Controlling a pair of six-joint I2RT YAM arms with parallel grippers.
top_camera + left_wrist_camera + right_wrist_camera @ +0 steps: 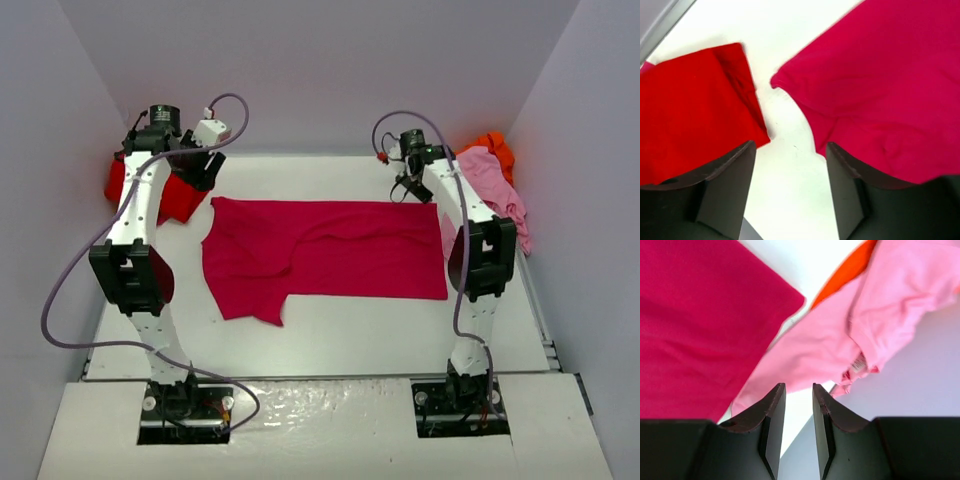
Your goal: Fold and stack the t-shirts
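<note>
The crimson-magenta t-shirt [330,258] lies spread flat across the middle of the table, one sleeve at the front left. It also shows in the left wrist view [890,85] and the right wrist view [700,325]. The bright red t-shirt [170,192] sits folded at the back left [690,120]. The pale pink t-shirt [495,190] lies crumpled at the back right [850,330], over the orange t-shirt [495,148] [847,270]. My left gripper [205,170] [790,165] is open and empty above the gap between red and magenta shirts. My right gripper [410,185] [799,405] is narrowly open and empty at the pink shirt's edge.
Grey walls close the table [350,320] at the back and both sides. A metal rail [540,320] runs along the right edge. The arm bases stand at the near edge.
</note>
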